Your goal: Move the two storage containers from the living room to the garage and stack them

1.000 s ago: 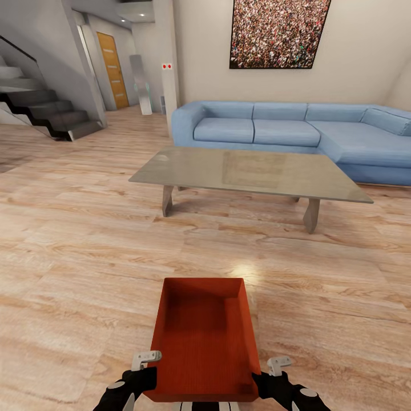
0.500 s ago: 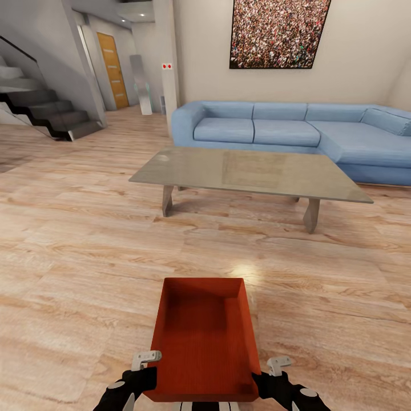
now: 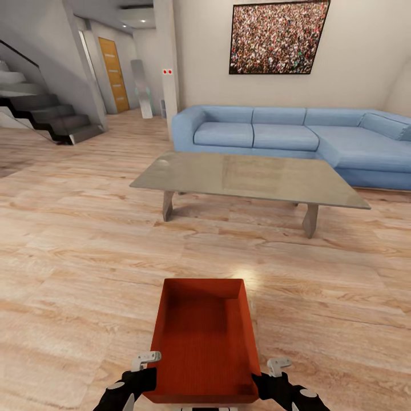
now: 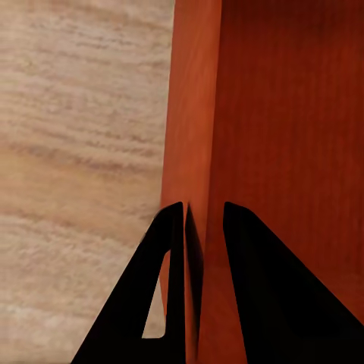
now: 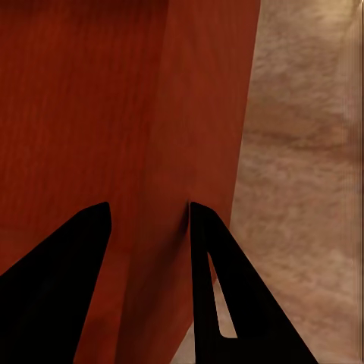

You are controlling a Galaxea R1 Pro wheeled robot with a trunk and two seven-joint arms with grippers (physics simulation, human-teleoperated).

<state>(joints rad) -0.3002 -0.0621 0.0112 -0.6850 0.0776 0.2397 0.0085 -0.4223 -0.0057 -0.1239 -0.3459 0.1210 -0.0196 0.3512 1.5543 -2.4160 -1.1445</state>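
So the orange-red storage container [image 3: 202, 339] is held up low in front of the robot, over the wood plank floor [image 3: 85, 257] of the living room, open top up. Its long axis runs straight away from the robot, far short end pointing at the grey low table [image 3: 245, 178] and the blue sofa [image 3: 297, 137] behind it. The left gripper [image 3: 142, 374] is clamped on the container's left long wall near the close end, the right gripper [image 3: 268, 377] on the right wall opposite. The head view gives the room: stairs [image 3: 40, 111] off left, an orange-brown door [image 3: 112, 74] down the hall, a big picture [image 3: 278, 37] on the wall. The wrist views show the actual pinch: each wall sits between the two black fingers [image 4: 171, 296] [image 5: 212, 288], one finger inside the bin, one outside.
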